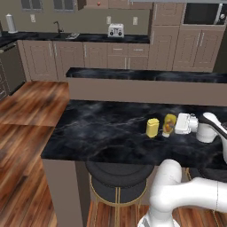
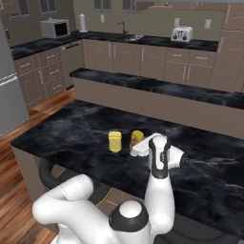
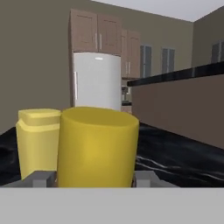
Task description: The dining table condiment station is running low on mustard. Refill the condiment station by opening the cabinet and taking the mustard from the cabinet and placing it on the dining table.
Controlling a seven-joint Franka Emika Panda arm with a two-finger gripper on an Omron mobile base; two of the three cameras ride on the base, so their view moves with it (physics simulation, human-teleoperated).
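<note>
We see the mustard (image 1: 169, 124) leaning toward our gripper on the dining table (image 1: 97, 128), toward the right part of the black marble top and roughly midway between its near and far edges. From the left base view an orange-red label shows on the bottle's front. Just beside it, on its left as seen from both base cameras, stands a smaller plain yellow container (image 1: 152, 127), upright; the two are very close, and we cannot tell whether they touch.

Our gripper (image 1: 176, 124) reaches in level over the tabletop from the right, with the white hand right against the mustard. In the hand view the bottle (image 3: 97, 148) sits between the two finger tips (image 3: 41, 179), which show as grey stubs on either side of its base, with the yellow container (image 3: 37, 142) behind it to the left. The jaws stand spread about as wide as the bottle; we cannot tell whether they press on it or stand just clear of it.

Under the near edge of the table, a round black stool (image 1: 117, 176) with gold legs is tucked in. Beyond the table's far edge runs a raised ledge of the same black marble (image 1: 146, 75). On the back counter we see a white toaster (image 1: 116, 30).
</note>
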